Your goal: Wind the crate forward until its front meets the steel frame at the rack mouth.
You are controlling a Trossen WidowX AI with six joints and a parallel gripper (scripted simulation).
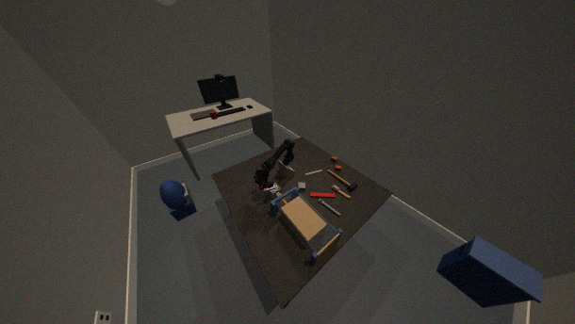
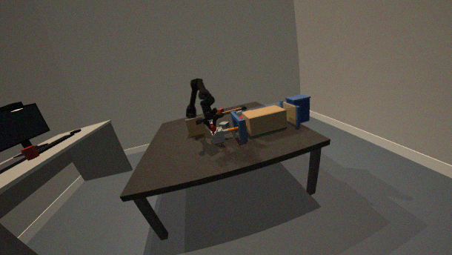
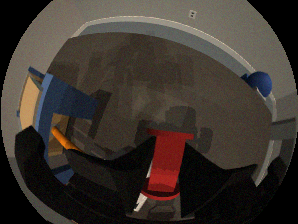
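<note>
My gripper (image 1: 262,186) (image 2: 213,128) (image 3: 166,141) is shut on the red grip of the winch handle, beside the pale winch (image 1: 272,190) (image 2: 218,138). A pale strip of the handle's arm shows below the grip in the wrist view; the key and round hole are hidden. An orange strap (image 2: 233,129) (image 3: 64,137) runs from the winch through the blue frame (image 2: 242,134) (image 3: 44,102) at the rack's mouth. The tan crate (image 1: 303,218) (image 2: 264,121) sits flat inside the clear-panelled cubby, its front close behind the frame. I cannot tell whether they touch.
A tan board (image 1: 286,170) (image 2: 194,127) stands by the arm's base. A small pale block (image 1: 302,186), a red bar (image 1: 322,194), a wrench (image 1: 329,207), a brush (image 1: 340,191), a hammer (image 1: 341,179) and a white strip (image 1: 313,172) lie on the bench beyond the winch and cubby.
</note>
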